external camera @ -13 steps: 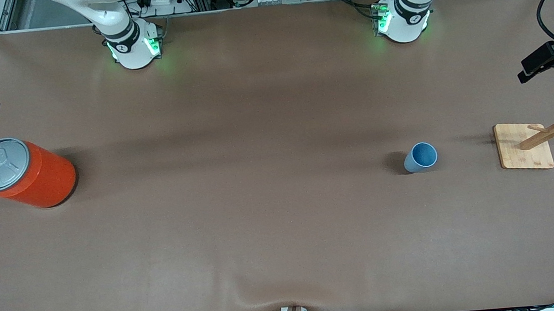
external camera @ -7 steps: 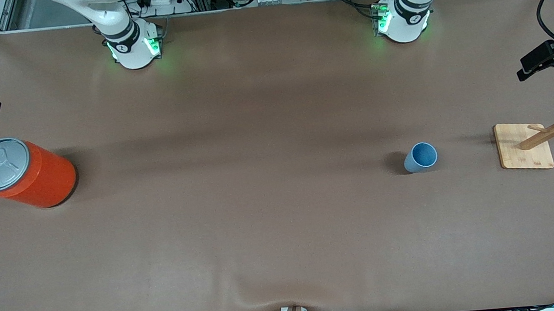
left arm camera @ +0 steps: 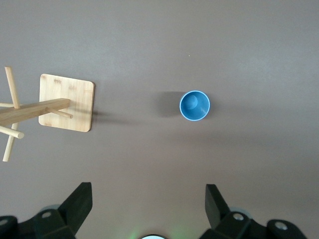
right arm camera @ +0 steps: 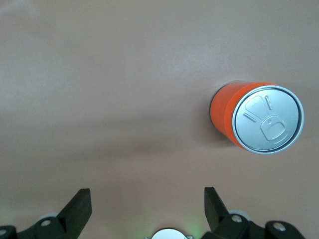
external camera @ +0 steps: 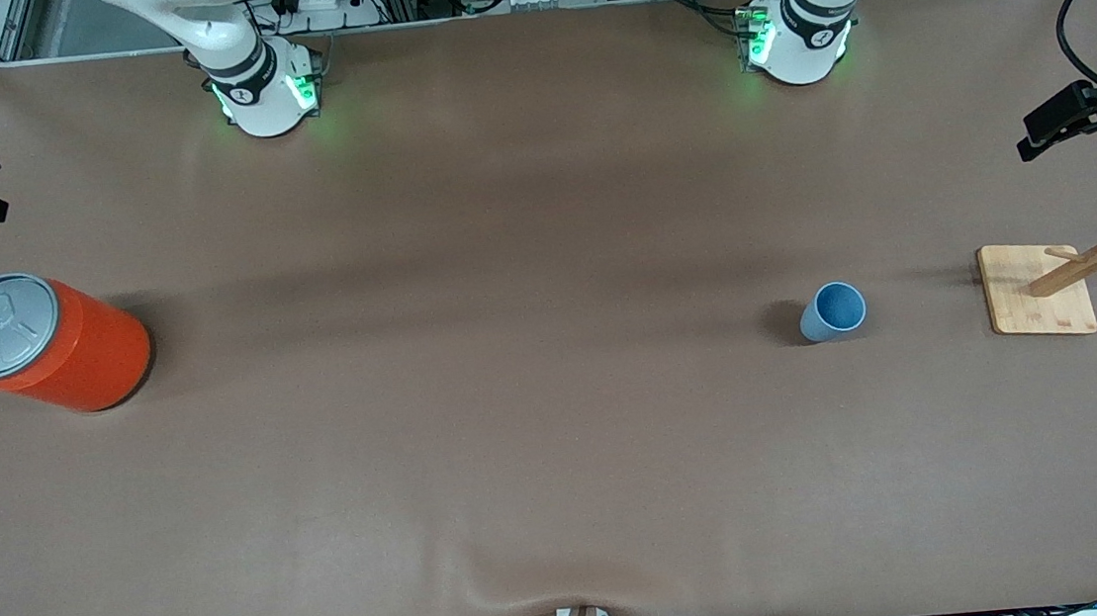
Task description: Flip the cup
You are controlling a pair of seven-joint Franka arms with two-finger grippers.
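Observation:
The cup (external camera: 832, 311) is a small light-blue tumbler. It stands upright with its mouth up, toward the left arm's end of the table. In the left wrist view the cup (left arm camera: 194, 105) lies far below, out ahead of the fingers. My left gripper (left arm camera: 148, 188) is open and empty, high over the table between its base and the cup. My right gripper (right arm camera: 147, 191) is open and empty, high over bare table near its base. Neither gripper touches anything.
A large orange can with a grey pull-tab lid (external camera: 45, 342) stands at the right arm's end and shows in the right wrist view (right arm camera: 256, 122). A wooden peg rack on a square base (external camera: 1038, 290) stands beside the cup at the left arm's end (left arm camera: 67, 102).
The cup, can and rack have not moved. The dark cabled pieces at both side edges of the front view have shifted very slightly.

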